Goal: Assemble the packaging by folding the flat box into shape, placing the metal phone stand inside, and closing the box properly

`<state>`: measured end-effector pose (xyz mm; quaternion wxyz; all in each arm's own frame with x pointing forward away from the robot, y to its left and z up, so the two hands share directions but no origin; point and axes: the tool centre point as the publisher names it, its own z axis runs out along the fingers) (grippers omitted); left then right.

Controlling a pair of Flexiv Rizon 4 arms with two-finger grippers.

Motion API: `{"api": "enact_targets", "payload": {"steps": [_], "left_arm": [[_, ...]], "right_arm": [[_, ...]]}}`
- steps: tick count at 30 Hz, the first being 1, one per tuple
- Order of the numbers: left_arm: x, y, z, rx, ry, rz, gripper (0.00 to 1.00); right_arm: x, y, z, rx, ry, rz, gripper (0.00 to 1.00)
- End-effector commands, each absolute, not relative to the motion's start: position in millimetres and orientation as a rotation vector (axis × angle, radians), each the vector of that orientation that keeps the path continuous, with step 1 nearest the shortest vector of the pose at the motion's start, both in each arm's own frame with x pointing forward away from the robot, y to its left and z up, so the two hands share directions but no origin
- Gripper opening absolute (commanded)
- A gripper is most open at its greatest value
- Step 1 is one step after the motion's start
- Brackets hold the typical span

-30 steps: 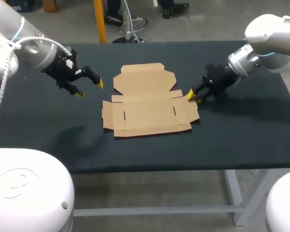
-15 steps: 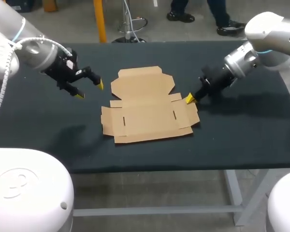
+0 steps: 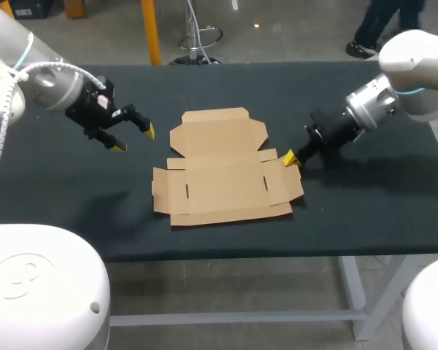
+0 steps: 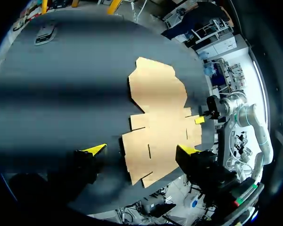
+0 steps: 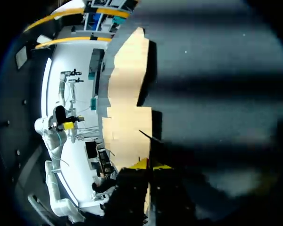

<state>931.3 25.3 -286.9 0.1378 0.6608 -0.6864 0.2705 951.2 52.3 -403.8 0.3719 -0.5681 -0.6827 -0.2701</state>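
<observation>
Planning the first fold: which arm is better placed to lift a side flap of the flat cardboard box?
Right, probably. The right pincer grips a side flap of the flat brown cardboard box; the left pincer hangs open, apart from the box.

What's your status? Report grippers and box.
Left gripper open beside the flat box, clear of it. Right gripper shut on its right flap. Box unfolded; phone stand in view. Nothing between left gripper and box.

The box [image 3: 223, 175] is brown cardboard, unfolded and lying flat at the centre of the head view, its wide lid panel toward the top and slotted flaps at either side.
</observation>
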Motion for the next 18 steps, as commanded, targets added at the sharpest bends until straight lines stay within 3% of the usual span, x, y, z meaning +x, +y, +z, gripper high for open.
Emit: {"api": "enact_targets", "payload": {"steps": [1,18], "left_arm": [[929.6,25.4,-286.6,1.910,-1.988,0.782,1.00],[928.8,26.7,-288.7,1.896,-1.988,0.774,1.00]], "right_arm": [[936.6,53.8,-401.1,-1.553,-1.731,-0.808,0.00],[932.2,60.0,-400.5,-1.558,-1.701,-0.865,0.00]]}}
